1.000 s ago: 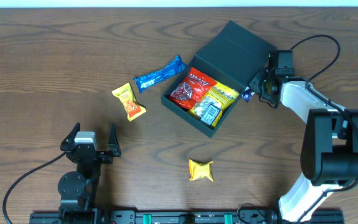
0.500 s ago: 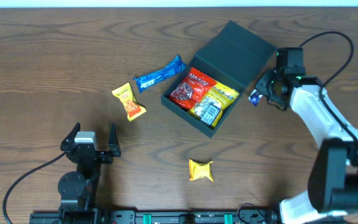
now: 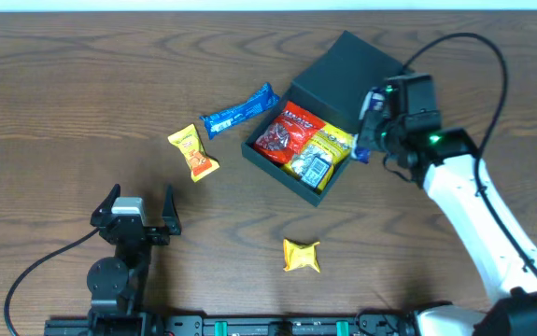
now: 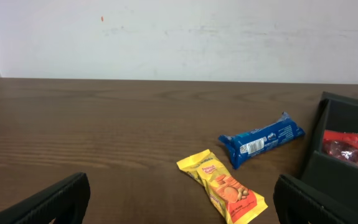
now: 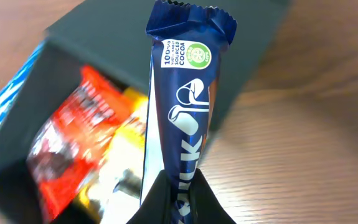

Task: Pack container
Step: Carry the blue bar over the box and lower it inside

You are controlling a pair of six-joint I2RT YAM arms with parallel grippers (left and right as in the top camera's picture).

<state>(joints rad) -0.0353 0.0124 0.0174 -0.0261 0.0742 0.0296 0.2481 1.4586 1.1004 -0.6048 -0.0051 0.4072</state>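
At the left of the counter [image 3: 53,84] the left claw [image 3: 141,196] sits raised with its fingers spread wide, pinching nothing. Ahead of it lie a yellow-orange snack packet [image 3: 193,152] and, just beyond that, a blue packet [image 3: 240,109]; a small yellow sachet [image 3: 301,255] lies apart, nearer the front edge. Right of centre stands the container [image 3: 343,75], set at an angle, its lid thrown back and a red packet [image 3: 285,133] and a yellow packet [image 3: 329,147] already inside. At its right rim hangs the right claw [image 3: 366,131], closed around the middle of a dark blue chocolate bar [image 5: 182,118] that lies roughly level in its grip. The container looks stiff but light, so a nudge against a wall would probably slide it across the wood. It is better left where it stands, with the lid later taken by its free edge. The bar's glossy wrapper seems slippery and crinkly; a pinch around the middle should hold.
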